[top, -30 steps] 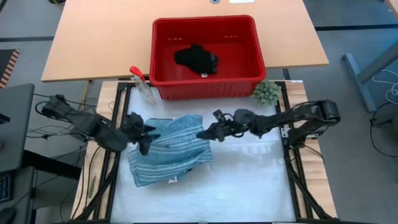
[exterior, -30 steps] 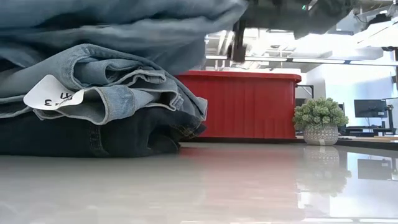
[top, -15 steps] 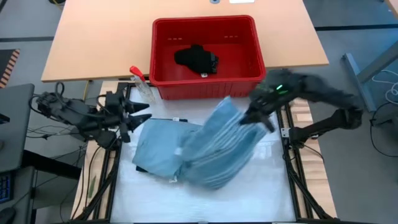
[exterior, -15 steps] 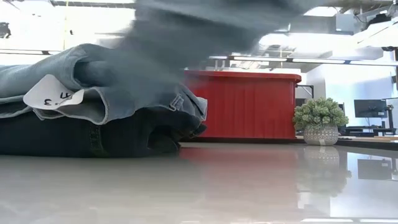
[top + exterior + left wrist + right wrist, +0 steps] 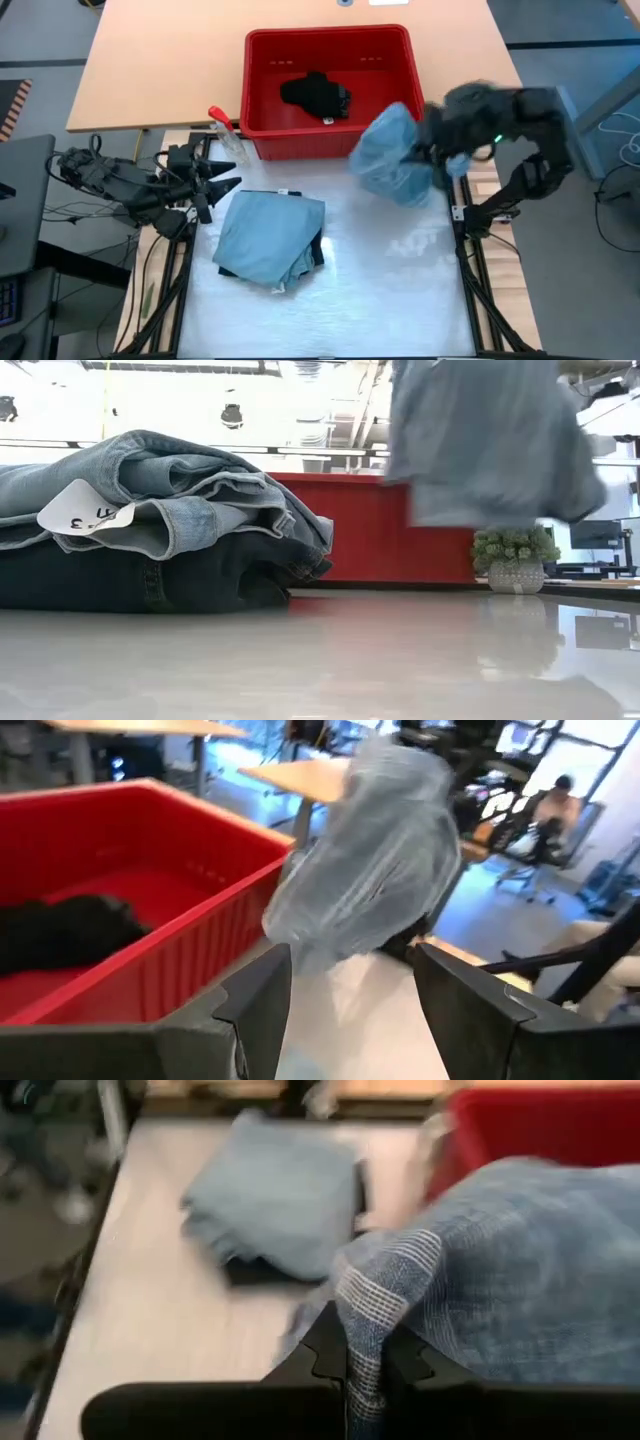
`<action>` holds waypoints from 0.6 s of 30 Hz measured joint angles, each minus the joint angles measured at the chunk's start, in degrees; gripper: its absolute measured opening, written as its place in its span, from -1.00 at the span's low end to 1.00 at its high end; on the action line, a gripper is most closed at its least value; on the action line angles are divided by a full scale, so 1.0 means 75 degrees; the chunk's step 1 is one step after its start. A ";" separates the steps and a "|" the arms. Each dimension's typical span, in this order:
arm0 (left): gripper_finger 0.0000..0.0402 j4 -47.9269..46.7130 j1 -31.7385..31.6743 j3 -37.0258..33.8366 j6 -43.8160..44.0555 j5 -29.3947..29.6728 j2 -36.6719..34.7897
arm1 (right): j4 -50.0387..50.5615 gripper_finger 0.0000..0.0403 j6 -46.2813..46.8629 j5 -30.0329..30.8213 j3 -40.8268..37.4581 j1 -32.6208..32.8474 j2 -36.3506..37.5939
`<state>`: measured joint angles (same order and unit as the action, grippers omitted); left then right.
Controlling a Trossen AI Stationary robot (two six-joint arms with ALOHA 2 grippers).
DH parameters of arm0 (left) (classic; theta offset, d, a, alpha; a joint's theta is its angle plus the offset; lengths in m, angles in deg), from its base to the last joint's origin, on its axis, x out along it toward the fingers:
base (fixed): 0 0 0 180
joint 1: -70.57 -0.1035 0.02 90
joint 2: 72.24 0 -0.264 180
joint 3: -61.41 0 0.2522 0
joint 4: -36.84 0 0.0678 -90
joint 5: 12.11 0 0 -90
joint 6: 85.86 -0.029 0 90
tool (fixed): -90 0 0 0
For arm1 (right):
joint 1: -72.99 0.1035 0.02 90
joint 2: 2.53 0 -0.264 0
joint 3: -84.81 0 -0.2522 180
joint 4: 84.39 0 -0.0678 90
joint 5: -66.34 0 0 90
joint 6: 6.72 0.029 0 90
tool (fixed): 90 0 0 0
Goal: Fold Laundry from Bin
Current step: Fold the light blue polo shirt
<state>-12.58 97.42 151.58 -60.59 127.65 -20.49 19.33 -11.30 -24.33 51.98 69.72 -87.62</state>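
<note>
High view shows the red bin [image 5: 328, 90] at the far edge of the work surface, and everything else is placed from it. The right gripper [image 5: 432, 158] is hard to make out there: it sits just off the bin's right front corner, blurred and mostly covered by the blue-white striped shirt [image 5: 392, 155] that hangs bunched from it in the air. Only the right wrist view settles the grip, with the two dark fingers [image 5: 325, 1348] pinched together on a fold of the shirt [image 5: 480, 1300].

Inside the bin lies a small black piece [image 5: 314, 94]; the left wrist view catches just part of it [image 5: 60, 930] behind the red wall [image 5: 170, 970], and the low view, seeing only the bin's outer wall [image 5: 400, 530], hides it entirely.

In front of the bin's left half rests a folded stack, light blue jeans [image 5: 268, 238] on top. From above the layer beneath shows only as a dark sliver; the low view reveals it as a dark navy piece [image 5: 140, 575] under the denim [image 5: 170, 490], with a white tag [image 5: 85, 512] whose marking I cannot read.

The left gripper [image 5: 222, 180] waits off the bin's left front corner, jaws apart and holding nothing. A spray bottle [image 5: 228, 135] stands beside that corner. A small potted plant [image 5: 512, 560] by the bin's right side shows in the low view, partly behind the hanging shirt [image 5: 490, 440], whose top is cut off.
</note>
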 joint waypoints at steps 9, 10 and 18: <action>-0.01 0.0541 0.0009 -0.1735 0.1917 0.0164 0.0065 | -0.0441 -0.80 0.1452 0.0309 -0.3068 0.3030 -0.1250; -0.01 0.1212 -0.0022 -0.2057 0.1956 0.0038 0.0137 | -0.0536 -0.80 0.1526 0.0303 -0.3402 0.3262 -0.1391; -0.01 0.5417 -0.1706 -0.3656 0.4026 -0.4857 0.2009 | -0.0946 -0.78 0.2031 -0.0112 -0.4378 0.3775 -0.2253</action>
<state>28.05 84.63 124.15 -30.40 91.22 -5.42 12.23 3.93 -25.17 19.15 98.03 -104.52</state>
